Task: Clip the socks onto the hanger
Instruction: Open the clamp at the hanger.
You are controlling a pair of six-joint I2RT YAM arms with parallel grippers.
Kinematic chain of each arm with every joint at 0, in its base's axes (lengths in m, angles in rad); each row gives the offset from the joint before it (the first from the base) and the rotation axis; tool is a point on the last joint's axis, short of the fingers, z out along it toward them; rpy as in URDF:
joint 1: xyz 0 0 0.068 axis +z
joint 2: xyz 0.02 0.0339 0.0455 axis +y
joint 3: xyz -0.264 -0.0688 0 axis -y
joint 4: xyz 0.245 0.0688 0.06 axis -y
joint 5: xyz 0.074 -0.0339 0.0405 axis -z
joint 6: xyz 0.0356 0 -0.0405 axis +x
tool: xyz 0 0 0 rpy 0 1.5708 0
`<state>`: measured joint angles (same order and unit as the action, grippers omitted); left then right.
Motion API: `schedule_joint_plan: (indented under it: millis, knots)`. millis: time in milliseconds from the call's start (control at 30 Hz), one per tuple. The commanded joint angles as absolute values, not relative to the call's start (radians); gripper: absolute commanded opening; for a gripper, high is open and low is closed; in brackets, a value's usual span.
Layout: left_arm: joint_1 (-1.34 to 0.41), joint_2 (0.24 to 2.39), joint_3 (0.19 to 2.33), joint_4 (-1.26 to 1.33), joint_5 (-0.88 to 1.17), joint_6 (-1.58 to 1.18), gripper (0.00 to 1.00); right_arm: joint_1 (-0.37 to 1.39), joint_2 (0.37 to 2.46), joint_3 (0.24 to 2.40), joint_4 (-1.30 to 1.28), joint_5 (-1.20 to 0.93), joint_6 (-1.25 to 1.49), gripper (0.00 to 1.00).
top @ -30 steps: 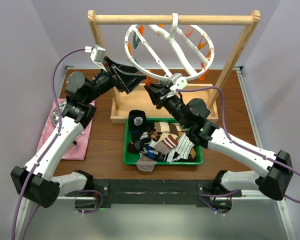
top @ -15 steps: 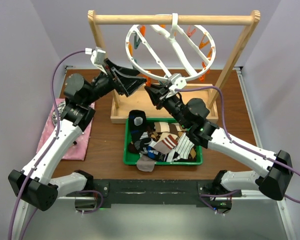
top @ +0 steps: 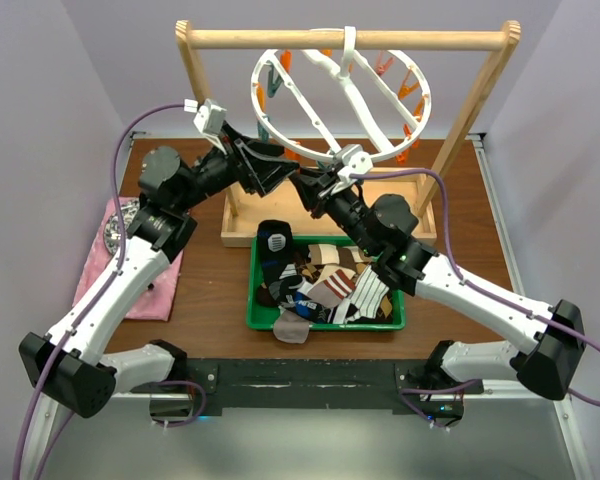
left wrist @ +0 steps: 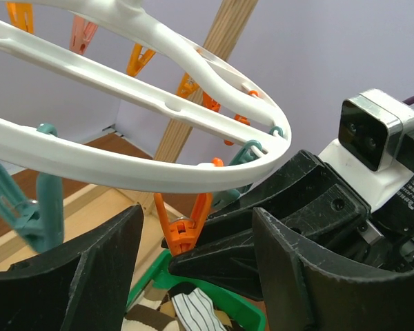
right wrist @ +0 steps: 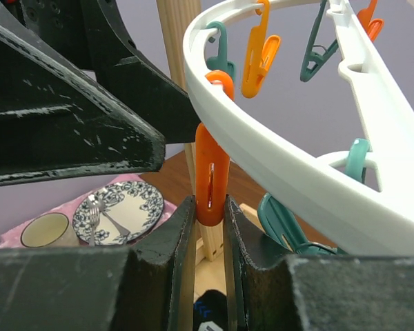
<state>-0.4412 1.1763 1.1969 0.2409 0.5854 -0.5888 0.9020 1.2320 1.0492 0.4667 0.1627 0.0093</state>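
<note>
The white ring hanger (top: 340, 100) hangs by its hook from the wooden bar, with orange and teal pegs along its rim. My right gripper (top: 307, 185) is shut on an orange peg (right wrist: 210, 181) at the ring's lower rim (right wrist: 290, 172); its fingers (right wrist: 167, 248) pinch the peg's lower end. My left gripper (top: 283, 176) is open and empty, its fingers (left wrist: 76, 276) standing on either side of the same orange peg (left wrist: 185, 231) and the right gripper's tips. The socks (top: 325, 282) lie heaped in the green tray (top: 252, 290). A striped sock (left wrist: 193, 312) shows below.
A light wooden frame (top: 345, 40) with a base board carries the hanger. A pink cloth (top: 130, 280) at the left holds a patterned plate (right wrist: 121, 210) with a fork and a cup (right wrist: 47, 229). Teal pegs (left wrist: 27, 207) hang close to the left fingers.
My left gripper has moved right, toward the right gripper and the peg that it holds. The right gripper stays on the orange peg.
</note>
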Motion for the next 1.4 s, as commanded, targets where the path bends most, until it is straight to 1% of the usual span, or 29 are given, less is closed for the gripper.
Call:
schedule_joint_plan:
  millis: [0, 167, 333, 500, 633, 733, 767, 867, 1233, 1267, 1300, 1333, 1367]
  knots:
    - [-0.449, 1.195, 1.210, 0.255, 0.548, -0.558, 0.69, 0.904, 1.239, 1.100, 0.462, 0.140, 0.029, 0.00]
    - [-0.460, 1.216, 1.236, 0.261, 0.543, -0.588, 0.68, 0.904, 1.255, 1.111, 0.459, 0.137, 0.034, 0.00]
    - [-0.465, 1.241, 1.278, 0.255, 0.520, -0.594, 0.61, 0.905, 1.264, 1.118, 0.456, 0.133, 0.041, 0.00]
    - [-0.465, 1.247, 1.289, 0.276, 0.520, -0.613, 0.61, 0.904, 1.269, 1.121, 0.446, 0.137, 0.041, 0.00]
    - [-0.465, 1.244, 1.284, 0.270, 0.519, -0.609, 0.59, 0.904, 1.264, 1.124, 0.443, 0.138, 0.038, 0.00]
    - [-0.465, 1.239, 1.279, 0.262, 0.509, -0.603, 0.53, 0.904, 1.262, 1.123, 0.440, 0.137, 0.040, 0.00]
    - [-0.465, 1.235, 1.279, 0.258, 0.497, -0.604, 0.48, 0.904, 1.262, 1.126, 0.440, 0.137, 0.038, 0.00]
    - [-0.465, 1.230, 1.282, 0.259, 0.495, -0.609, 0.40, 0.904, 1.266, 1.124, 0.439, 0.137, 0.041, 0.00]
    - [-0.449, 1.216, 1.264, 0.301, 0.508, -0.653, 0.28, 0.904, 1.266, 1.127, 0.420, 0.143, 0.041, 0.00]
    - [-0.446, 1.219, 1.261, 0.307, 0.517, -0.667, 0.24, 0.904, 1.269, 1.129, 0.420, 0.141, 0.041, 0.01]
    - [-0.442, 1.218, 1.258, 0.311, 0.520, -0.681, 0.20, 0.905, 1.267, 1.131, 0.407, 0.143, 0.040, 0.06]
    - [-0.440, 1.216, 1.253, 0.314, 0.520, -0.686, 0.09, 0.904, 1.266, 1.135, 0.400, 0.143, 0.038, 0.12]
    - [-0.439, 1.213, 1.250, 0.316, 0.517, -0.686, 0.02, 0.904, 1.261, 1.137, 0.394, 0.155, 0.037, 0.24]
